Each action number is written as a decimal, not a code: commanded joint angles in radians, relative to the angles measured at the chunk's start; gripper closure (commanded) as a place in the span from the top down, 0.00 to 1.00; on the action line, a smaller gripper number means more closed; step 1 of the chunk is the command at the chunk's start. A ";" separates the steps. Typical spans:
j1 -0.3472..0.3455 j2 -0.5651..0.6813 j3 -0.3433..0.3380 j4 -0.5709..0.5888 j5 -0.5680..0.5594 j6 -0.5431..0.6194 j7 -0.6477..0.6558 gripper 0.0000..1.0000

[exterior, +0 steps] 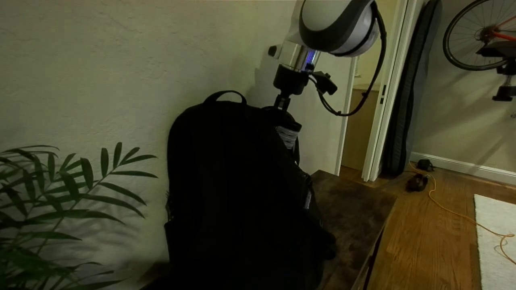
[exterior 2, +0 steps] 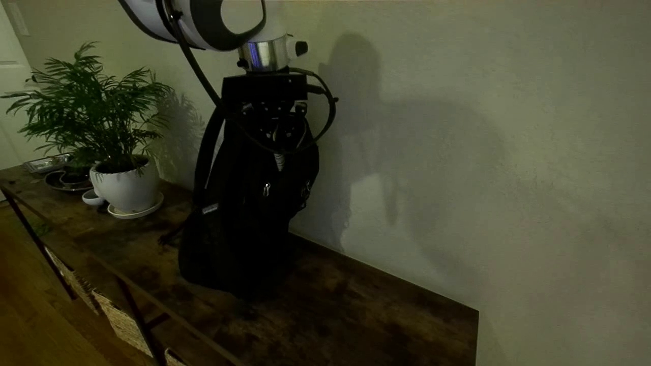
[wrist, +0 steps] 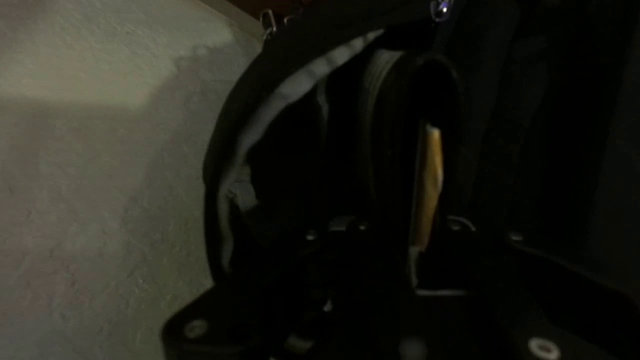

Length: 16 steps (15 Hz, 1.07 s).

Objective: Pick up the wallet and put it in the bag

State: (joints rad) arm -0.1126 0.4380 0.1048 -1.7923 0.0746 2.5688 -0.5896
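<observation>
The black bag [exterior: 234, 193] stands upright on the dark brown table, also visible in an exterior view [exterior 2: 239, 223]. Its top is unzipped; the wrist view shows the curved grey edge of the bag's opening [wrist: 295, 90]. My gripper [exterior: 282, 105] points down at the opening, its tips partly hidden by the bag's top; it also shows in an exterior view [exterior 2: 277, 136]. In the wrist view the jaws [wrist: 409, 230] are close together around a thin tan-brown thing, which looks like the wallet [wrist: 430, 182], seen edge-on over the dark interior. The lighting is very dim.
The wall [exterior 2: 457, 152] runs close behind the bag. A green plant in a white pot [exterior 2: 127, 188] stands beside the bag, with small dishes [exterior 2: 68, 180] beyond it. The brown tabletop [exterior 2: 325, 315] has a front edge over the floor. A bag handle [exterior: 225, 94] arches up near the gripper.
</observation>
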 commanded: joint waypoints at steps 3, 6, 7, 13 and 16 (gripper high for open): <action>-0.131 0.060 0.144 0.007 0.187 0.158 -0.214 0.05; -0.219 0.087 0.245 0.004 0.323 0.206 -0.361 0.05; -0.241 0.095 0.270 0.003 0.361 0.214 -0.404 0.10; -0.329 0.078 0.365 -0.013 0.545 0.213 -0.628 0.72; -0.316 0.051 0.344 -0.027 0.612 0.195 -0.682 0.91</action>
State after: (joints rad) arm -0.4190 0.5314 0.4385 -1.7917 0.6178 2.7630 -1.2114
